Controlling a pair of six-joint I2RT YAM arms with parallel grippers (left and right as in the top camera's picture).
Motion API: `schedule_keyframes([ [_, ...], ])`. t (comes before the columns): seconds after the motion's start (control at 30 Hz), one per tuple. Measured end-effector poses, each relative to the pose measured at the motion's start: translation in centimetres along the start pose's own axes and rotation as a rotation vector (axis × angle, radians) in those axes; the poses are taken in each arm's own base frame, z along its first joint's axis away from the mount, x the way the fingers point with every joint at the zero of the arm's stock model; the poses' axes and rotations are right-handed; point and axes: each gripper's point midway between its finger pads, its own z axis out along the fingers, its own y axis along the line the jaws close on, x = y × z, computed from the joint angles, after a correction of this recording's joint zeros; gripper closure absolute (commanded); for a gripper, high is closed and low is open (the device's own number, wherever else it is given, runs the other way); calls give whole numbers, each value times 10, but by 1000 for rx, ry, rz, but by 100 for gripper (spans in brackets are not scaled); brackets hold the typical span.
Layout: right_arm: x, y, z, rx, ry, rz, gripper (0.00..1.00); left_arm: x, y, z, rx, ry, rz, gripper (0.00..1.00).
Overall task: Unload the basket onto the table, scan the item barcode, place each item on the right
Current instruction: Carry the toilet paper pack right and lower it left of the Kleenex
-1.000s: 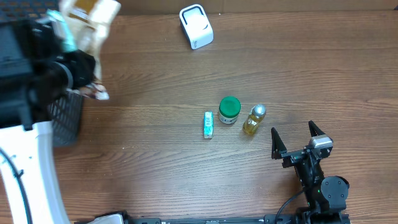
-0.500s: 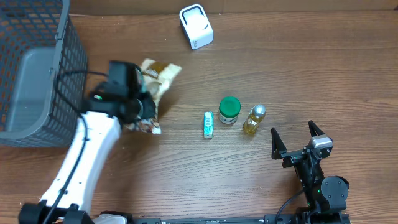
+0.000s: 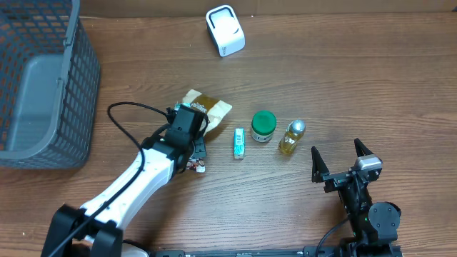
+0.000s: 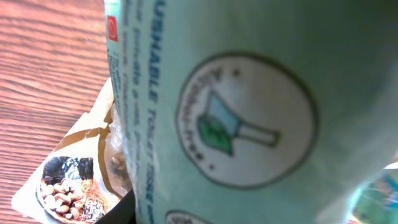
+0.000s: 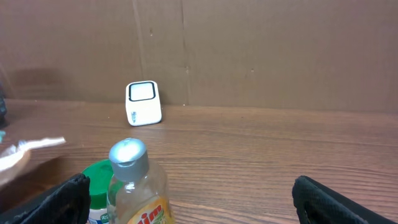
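Observation:
A mint-green pack of flushable wipes (image 4: 249,112) fills the left wrist view, and my left gripper (image 3: 191,139) is shut on it; one dark finger (image 4: 127,208) shows at its lower edge. A tan snack bag (image 3: 211,108) with a nut picture (image 4: 74,180) lies against the pack, low over the table's middle. The white scanner (image 3: 225,30) stands at the far edge and also shows in the right wrist view (image 5: 143,102). My right gripper (image 3: 346,163) rests open near the front right, nothing between its fingers.
A small green-and-white box (image 3: 239,143), a green-lidded jar (image 3: 263,126) and a yellow bottle with a silver cap (image 3: 291,137) stand in a row right of the left gripper. A grey mesh basket (image 3: 86,43) occupies the far left corner.
My left arm has swung out from above the basket down toward the table's middle, carrying the pack and snack bag with it. The right arm has not moved.

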Motion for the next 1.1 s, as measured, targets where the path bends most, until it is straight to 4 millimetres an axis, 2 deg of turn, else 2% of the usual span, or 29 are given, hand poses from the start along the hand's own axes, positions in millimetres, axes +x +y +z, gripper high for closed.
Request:
schedule_keyframes([
  [0.17,0,0,0,0,0,0,0,13,3,19,-39,54,17,69],
  [0.23,0,0,0,0,0,0,0,12,2,20,-41,49,17,62],
  [0.4,0,0,0,0,0,0,0,12,2,21,-41,47,15,28],
  [0.5,0,0,0,0,0,0,0,11,0,21,-35,44,15,1],
  [0.7,0,0,0,0,0,0,0,16,4,18,-52,79,15,0],
  [0.83,0,0,0,1,0,0,0,18,5,8,-80,134,25,0],
  [0.93,0,0,0,1,0,1,0,5,-2,-6,-80,141,26,0],
  [1.1,0,0,0,0,0,0,0,-30,-19,-38,-54,106,28,0],
])
